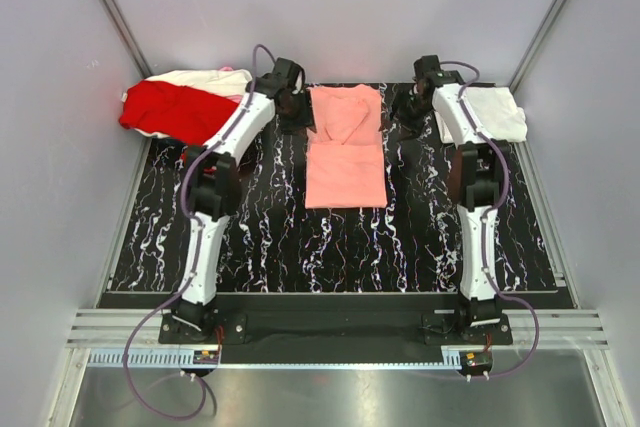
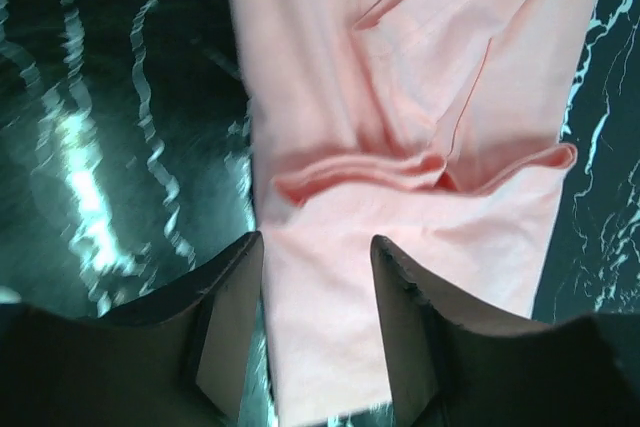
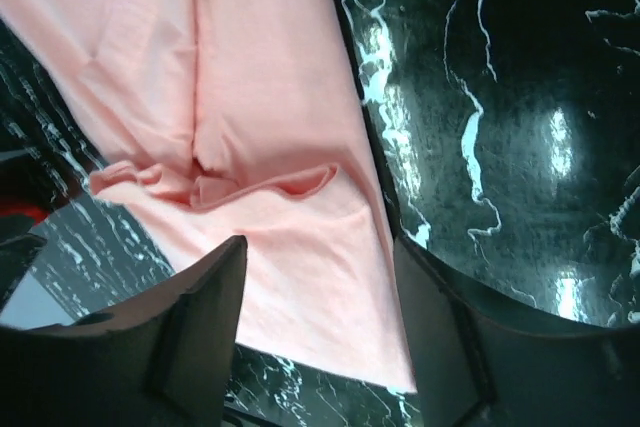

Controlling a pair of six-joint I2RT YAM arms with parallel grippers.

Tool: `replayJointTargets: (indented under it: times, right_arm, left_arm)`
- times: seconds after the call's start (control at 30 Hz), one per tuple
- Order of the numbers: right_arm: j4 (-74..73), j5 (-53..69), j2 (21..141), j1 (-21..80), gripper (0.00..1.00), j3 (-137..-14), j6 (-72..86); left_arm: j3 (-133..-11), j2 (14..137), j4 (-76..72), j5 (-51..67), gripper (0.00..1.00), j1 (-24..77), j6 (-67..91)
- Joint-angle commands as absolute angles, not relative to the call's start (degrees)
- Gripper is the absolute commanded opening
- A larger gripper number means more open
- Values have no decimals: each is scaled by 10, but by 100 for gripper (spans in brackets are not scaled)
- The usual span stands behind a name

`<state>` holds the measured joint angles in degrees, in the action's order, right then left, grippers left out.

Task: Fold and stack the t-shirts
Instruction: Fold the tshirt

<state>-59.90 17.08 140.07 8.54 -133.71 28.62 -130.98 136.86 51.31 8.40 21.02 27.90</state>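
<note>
- both arm bases sit at 6 o'clock on the table. each arm reaches toward 12.
- left gripper: its fingers stand apart with nothing pinched. pink cloth lies flat beneath the gap.
- right gripper: its jaws are likewise parted and hold nothing, poised over the shirt's edge where it meets the dark marbled top.
- salmon-pink t-shirt lies at the table's centre, partly folded into a narrow strip. a raised fold ridge crosses it.
- key relation — the strip's long axis runs 12 to 6. the two grippers flank its far end, the left one at the cloth's 9 o'clock side and the right one at its 3 o'clock side.
- neither arm looks nearer, so the next fold probably wants both arms, each pinching a far corner and carrying it toward 6.
- red t-shirt is heaped at 10 o'clock over a cream one, both unfolded.
- white t-shirt lies folded at 2 o'clock, just beside the right arm — likely the stack's spot.
- risk: the loose ridge may bunch if the two corners rise unevenly.
</note>
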Motion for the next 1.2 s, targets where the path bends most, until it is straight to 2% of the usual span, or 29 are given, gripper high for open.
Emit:
replayJointTargets:
  times: [0.0,0.03,0.07,0.1,0.17,0.2,0.33,0.57,0.77,1.03,1.17]
  right_arm:
    - [-591,199,1281,86,63,-1224,270]
    - [-563,208,1246,87,60,-1168,279]
    - [-502,230,1173,87,50,-1111,286]
    - [-467,247,1139,88,39,-997,308]
    - [-369,289,1057,97,9,-894,336]
    - [-349,298,1041,118,0,-822,357]
    - [-303,321,1034,176,0,-746,366]
    - [-261,329,1077,171,0,-693,354]
    - [-185,387,1102,125,0,-625,347]
    - [-203,424,1116,92,0,-625,338]
    - [-189,481,1120,57,0,-606,352]
  left_arm:
    - [-1232,1240,512,64,52,200,302]
    - [-1185,1184,491,66,52,201,308]
    - [-1102,1157,477,69,52,203,318]
    - [-1056,1106,445,79,52,206,323]
    - [-984,1063,416,87,51,220,338]
    - [-911,1030,377,104,50,228,344]
    - [-795,991,286,134,48,285,363]
    - [-674,1003,164,185,44,309,420]
    - [-642,1044,142,171,41,309,419]
    - [-589,1052,122,167,38,309,417]
    - [-587,1035,147,158,38,308,400]
